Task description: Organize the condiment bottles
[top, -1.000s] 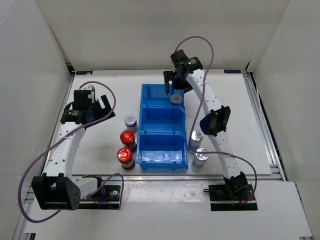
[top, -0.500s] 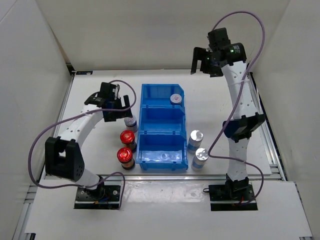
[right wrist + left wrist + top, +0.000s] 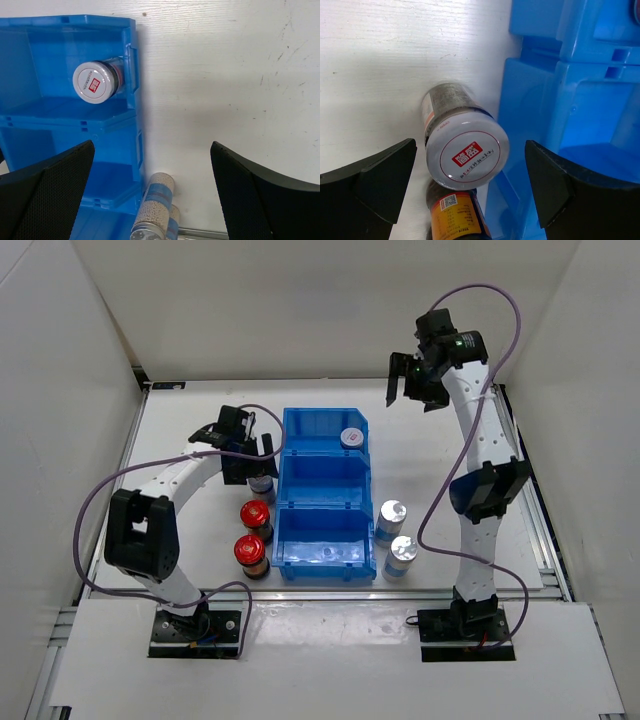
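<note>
One jar out of six is in the blue bin (image 3: 300,425) so far. This stowed jar (image 3: 351,438) is silver-capped with a small red mark on top, and it stands in the far compartment close to the right wall. I see no jar in the middle compartment, and I can't tell whether the pale spot in the near one is anything.

Five are out on the table (image 3: 420,465). The two red-capped jars (image 3: 255,515) stand close together just left of the bin's near end. Two silver-capped jars (image 3: 391,515) with blue bands stand just right of it. The fifth, the marked jar (image 3: 262,483), is upright against the bin's left wall, just beyond the red pair. Its cap carries the same red mark as the stowed one.

The left gripper (image 3: 470,150) hangs right over that marked jar. Its jaws are spread wide to either side of the cap and are not touching it. The right gripper (image 3: 152,147) is up high past the bin's far right corner, with its jaws wide apart and nothing in them.

By my reckoning the job is barely started, with one placed and five to go. The left arm looks set to come down and close on the marked jar. Going by the caps, I'd guess that jar belongs beside its twin in the far compartment. That would leave the red pair and the banded pair for the other two.
</note>
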`<state>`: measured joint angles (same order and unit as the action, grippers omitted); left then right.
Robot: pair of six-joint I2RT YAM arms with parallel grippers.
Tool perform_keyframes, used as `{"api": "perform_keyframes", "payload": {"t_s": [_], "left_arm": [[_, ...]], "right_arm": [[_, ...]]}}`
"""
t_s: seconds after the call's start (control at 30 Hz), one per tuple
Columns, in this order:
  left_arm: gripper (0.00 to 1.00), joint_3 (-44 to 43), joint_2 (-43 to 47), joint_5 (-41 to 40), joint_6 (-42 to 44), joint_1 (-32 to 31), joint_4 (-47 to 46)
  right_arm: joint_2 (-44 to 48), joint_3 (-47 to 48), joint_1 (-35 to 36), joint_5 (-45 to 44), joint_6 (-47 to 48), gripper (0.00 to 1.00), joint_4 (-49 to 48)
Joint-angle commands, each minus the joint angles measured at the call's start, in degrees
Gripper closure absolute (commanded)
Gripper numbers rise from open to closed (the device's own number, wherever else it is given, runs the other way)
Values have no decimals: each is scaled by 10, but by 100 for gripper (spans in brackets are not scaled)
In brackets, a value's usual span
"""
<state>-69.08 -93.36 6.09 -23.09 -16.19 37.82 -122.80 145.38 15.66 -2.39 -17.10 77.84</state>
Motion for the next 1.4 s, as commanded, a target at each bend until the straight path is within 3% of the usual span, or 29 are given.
{"api": "perform_keyframes", "payload": {"t_s": [0.0,0.2,0.37,0.57,0.63,0.67,0.7,0.8,0.83,0.97,1.1,1.37], "left_arm": [[0,-2,5,-6,-7,-3,-15],[1,3,-5,-12,-7,-3,-26],[17,-9,-10,-12,-7,-3,-31],[11,11,-10,1,-7,-3,-37],[20,11,-2,-5,-7,-3,-37],[31,6,5,-21,-7,-3,-28],[31,0,5,-21,-7,-3,-21],[51,-25,24,-45,-7,2,0],[63,-34,29,-68,-7,8,7],[88,-92,51,-92,-1,20,30],[89,-186,45,-104,6,20,37],[89,-407,-48,-93,11,-11,39]], "right_arm": [[32,2,-25,13,9,0,153],[32,2,-30,31,15,0,153],[27,-4,-41,49,15,0,153],[7,9,-69,83,15,0,153],[7,10,-69,88,15,0,148],[7,10,-74,88,15,0,148],[7,10,-74,88,15,0,148],[2,10,-74,88,15,0,148],[2,10,-74,88,15,0,148],[-3,10,-74,88,15,0,148],[-9,10,-74,93,15,0,148],[8,-8,-74,93,15,0,148]]}}
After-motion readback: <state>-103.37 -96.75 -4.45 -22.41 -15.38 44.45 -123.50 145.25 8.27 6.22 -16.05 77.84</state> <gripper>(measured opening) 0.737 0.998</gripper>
